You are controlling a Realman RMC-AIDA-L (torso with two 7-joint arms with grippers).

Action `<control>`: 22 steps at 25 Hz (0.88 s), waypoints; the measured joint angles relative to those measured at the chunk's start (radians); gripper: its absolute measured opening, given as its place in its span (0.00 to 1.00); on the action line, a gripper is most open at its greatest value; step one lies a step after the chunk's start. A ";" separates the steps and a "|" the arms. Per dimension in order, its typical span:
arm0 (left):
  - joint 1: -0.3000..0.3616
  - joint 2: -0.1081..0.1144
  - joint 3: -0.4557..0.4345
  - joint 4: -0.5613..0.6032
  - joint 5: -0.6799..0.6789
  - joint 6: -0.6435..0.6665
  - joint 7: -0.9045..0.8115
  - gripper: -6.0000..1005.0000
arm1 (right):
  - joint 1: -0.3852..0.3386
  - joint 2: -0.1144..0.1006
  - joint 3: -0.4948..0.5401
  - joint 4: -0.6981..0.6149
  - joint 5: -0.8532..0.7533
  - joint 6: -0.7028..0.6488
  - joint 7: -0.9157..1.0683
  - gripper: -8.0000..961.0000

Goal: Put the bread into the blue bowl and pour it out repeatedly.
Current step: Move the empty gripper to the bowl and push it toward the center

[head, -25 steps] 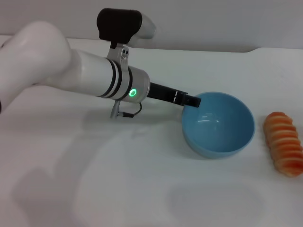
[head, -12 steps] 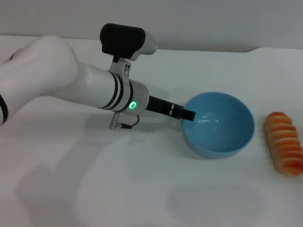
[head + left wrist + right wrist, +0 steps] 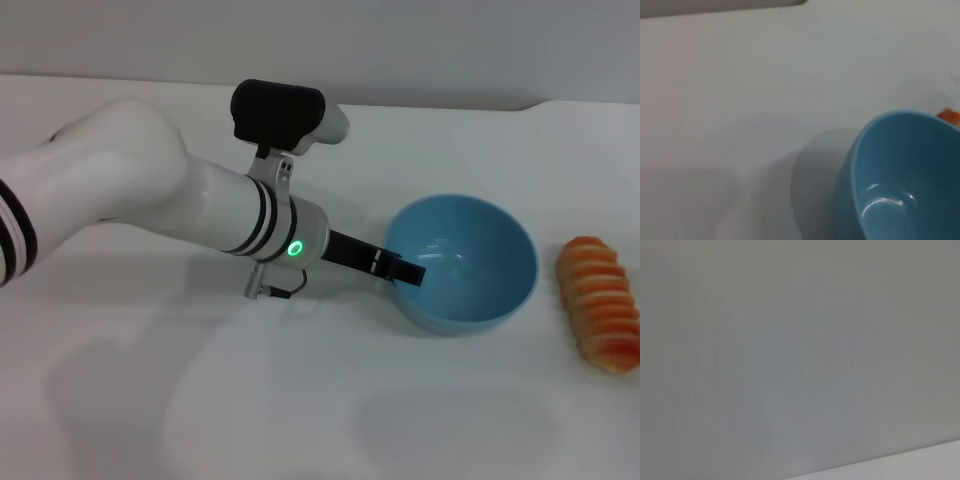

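A: From the head view, the left gripper (image 3: pixel 405 270) is seen at the left rim of the blue bowl (image 3: pixel 470 270), near the middle of the bench (image 3: pixel 300 400).

B: Are the jaws clenched on that rim?

A: That cannot be told. The bread (image 3: pixel 600 305) is spotted lying at the bench's right edge, apart from the bowl.

B: And the left wrist view?

A: The blue bowl (image 3: pixel 905 180) is shown empty, with a sliver of bread (image 3: pixel 950 116) seen beyond its rim.

B: Right wrist view?

A: Only a blank grey surface is shown.
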State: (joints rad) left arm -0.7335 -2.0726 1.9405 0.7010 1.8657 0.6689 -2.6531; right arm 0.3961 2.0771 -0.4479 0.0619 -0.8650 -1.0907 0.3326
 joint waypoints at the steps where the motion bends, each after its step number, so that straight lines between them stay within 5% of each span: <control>1: -0.001 0.000 0.003 -0.001 -0.003 -0.001 0.000 0.80 | 0.000 0.000 0.000 0.000 0.000 0.000 0.000 0.53; 10: -0.006 0.004 0.004 -0.009 -0.042 0.004 0.004 0.79 | -0.001 0.000 -0.001 0.003 0.000 0.002 0.000 0.52; 22: -0.040 0.003 0.040 -0.014 -0.042 -0.002 0.002 0.27 | 0.000 0.000 0.002 0.003 0.004 0.002 0.000 0.52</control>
State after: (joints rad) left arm -0.7733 -2.0693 1.9806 0.6867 1.8242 0.6667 -2.6507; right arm 0.3957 2.0774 -0.4463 0.0646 -0.8609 -1.0890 0.3328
